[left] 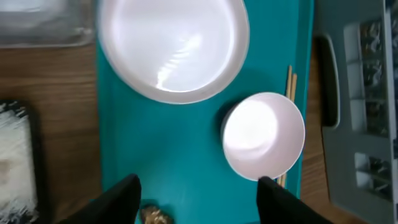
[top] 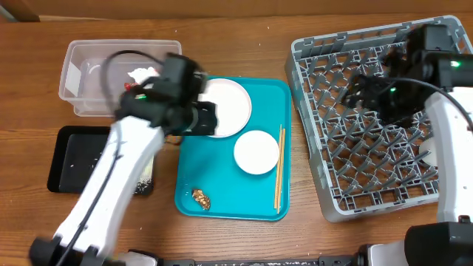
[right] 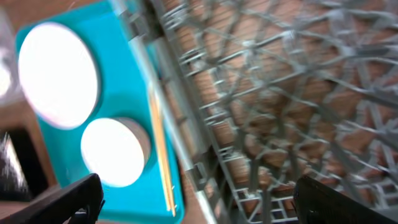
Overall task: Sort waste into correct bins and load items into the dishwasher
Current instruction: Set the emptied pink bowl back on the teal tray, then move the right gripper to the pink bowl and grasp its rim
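Teal tray (top: 218, 174) carries the plate (top: 228, 107), bowl (top: 256, 151), chopsticks (top: 279, 170) and brown lump (top: 200, 198), so the left pincer (left: 199, 193) hovers over it released and empty, probably lining up for the lump, while the right pincer (right: 205, 196) hangs released above the grey rack (top: 362, 170) beside the tray.

A brown wooden surface (top: 244, 29) fills the overhead view, and four things lie directly on it. A clear plastic tub (top: 89, 81) sits in the upper left. Just below it, at the left edge, lies a shallow black tray (top: 74, 159), with a thin strip of wood showing between the two. A teal tray (top: 229, 185) lies in the centre. A grey dish rack (top: 369, 162) takes up the right side, set slightly askew, and a narrow gap of wood separates it from the teal tray.
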Controlling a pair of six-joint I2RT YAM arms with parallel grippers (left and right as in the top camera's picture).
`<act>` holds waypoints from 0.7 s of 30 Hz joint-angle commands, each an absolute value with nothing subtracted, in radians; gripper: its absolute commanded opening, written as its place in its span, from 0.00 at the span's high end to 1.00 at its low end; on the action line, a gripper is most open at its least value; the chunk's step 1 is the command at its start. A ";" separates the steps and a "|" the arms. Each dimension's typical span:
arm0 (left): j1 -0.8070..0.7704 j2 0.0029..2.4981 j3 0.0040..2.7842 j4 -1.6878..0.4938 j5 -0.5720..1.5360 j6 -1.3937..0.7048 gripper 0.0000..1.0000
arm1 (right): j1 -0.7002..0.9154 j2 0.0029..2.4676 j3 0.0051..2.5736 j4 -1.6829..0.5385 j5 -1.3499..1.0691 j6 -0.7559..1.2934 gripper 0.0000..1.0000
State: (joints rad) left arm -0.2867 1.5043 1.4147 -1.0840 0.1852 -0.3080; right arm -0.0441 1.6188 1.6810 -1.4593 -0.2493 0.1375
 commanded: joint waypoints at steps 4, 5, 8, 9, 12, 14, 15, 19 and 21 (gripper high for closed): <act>-0.097 1.348 1.434 -1.169 0.172 -0.321 0.27 | 0.160 1.620 1.667 -1.435 -0.289 0.099 0.00; -0.080 1.341 1.434 -1.177 0.172 -0.321 0.24 | 0.182 1.622 1.659 -1.428 -0.289 0.103 0.00; -0.044 1.336 1.434 -1.196 0.173 -0.318 0.21 | 0.251 1.632 1.629 -1.412 -0.290 0.105 0.01; -0.039 1.338 1.433 -1.201 0.173 -0.318 0.20 | 0.271 1.638 1.619 -1.407 -0.290 0.105 0.01; -0.038 1.340 1.433 -1.203 0.173 -0.318 0.20 | 0.329 1.653 1.576 -1.374 -0.285 0.143 0.04; -0.038 1.340 1.433 -1.202 0.173 -0.318 0.20 | 0.361 1.663 1.539 -1.342 -0.282 0.181 0.05; -0.038 1.340 1.433 -1.202 0.173 -0.318 0.20 | 0.375 1.667 1.523 -1.330 -0.282 0.189 0.05; -0.038 1.340 1.433 -1.202 0.173 -0.318 0.20 | 0.427 1.696 1.449 -1.269 -0.282 0.216 0.07; -0.038 1.340 1.433 -1.203 0.173 -0.318 0.19 | 0.446 1.715 1.412 -1.233 -0.281 0.223 0.11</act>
